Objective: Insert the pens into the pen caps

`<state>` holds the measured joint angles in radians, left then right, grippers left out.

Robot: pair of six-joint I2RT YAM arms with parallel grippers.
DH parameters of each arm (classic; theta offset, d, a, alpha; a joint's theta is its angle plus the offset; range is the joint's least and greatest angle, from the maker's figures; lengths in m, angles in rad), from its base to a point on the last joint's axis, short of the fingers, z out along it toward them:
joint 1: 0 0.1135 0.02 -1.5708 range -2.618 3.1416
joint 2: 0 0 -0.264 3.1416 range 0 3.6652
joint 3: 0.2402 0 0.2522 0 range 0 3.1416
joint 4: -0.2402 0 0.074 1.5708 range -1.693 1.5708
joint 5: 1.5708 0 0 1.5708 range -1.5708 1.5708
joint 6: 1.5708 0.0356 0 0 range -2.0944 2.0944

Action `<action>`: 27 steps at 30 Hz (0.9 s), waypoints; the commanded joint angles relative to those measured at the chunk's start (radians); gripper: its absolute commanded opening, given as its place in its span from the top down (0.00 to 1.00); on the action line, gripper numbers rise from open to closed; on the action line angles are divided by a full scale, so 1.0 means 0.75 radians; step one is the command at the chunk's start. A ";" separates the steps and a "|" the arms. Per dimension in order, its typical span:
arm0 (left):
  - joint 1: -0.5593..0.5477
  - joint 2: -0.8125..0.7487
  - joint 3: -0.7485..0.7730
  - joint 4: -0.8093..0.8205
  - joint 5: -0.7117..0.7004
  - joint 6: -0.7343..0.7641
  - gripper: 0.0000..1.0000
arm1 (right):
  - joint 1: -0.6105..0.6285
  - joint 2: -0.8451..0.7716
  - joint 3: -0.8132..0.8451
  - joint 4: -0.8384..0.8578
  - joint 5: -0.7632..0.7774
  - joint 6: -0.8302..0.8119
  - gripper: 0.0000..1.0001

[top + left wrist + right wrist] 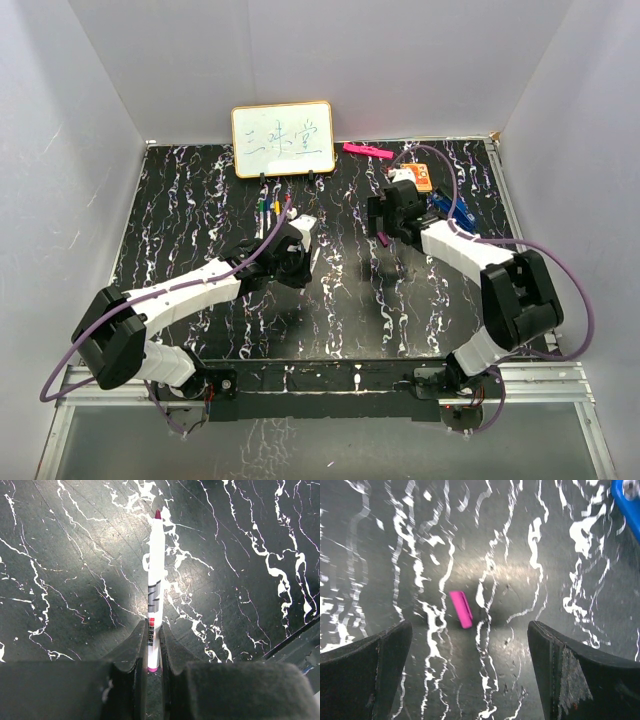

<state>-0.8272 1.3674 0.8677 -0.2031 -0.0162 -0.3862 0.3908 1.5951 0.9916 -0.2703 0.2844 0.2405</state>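
My left gripper [291, 252] [152, 630] is shut on the tail end of a white-barrelled pen [155, 575]. The pen's dark red tip points away from the wrist, over the black marbled table. My right gripper [385, 226] [469, 630] is open wide and empty, hovering above a small pink pen cap [461, 609] that lies flat on the table between the jaws, nearer the left finger. The cap also shows in the top view [381, 241]. A few more pens, capped [274, 206], lie side by side below the whiteboard. Other caps are visible on those pens.
A whiteboard [282, 139] stands at the back centre. A bright pink bar [367, 151] lies at the back. An orange box [418, 179] and a blue clip-like object [443, 207] [625, 495] sit right of my right gripper. White walls enclose the table.
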 commanded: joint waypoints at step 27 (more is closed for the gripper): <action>0.001 -0.012 -0.013 0.011 -0.038 -0.011 1.00 | -0.043 0.217 0.205 -0.168 -0.353 -0.217 0.34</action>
<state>-0.8276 1.3674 0.8574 -0.2008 -0.0322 -0.4007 0.3660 1.7542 1.1164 -0.4095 0.0193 0.1028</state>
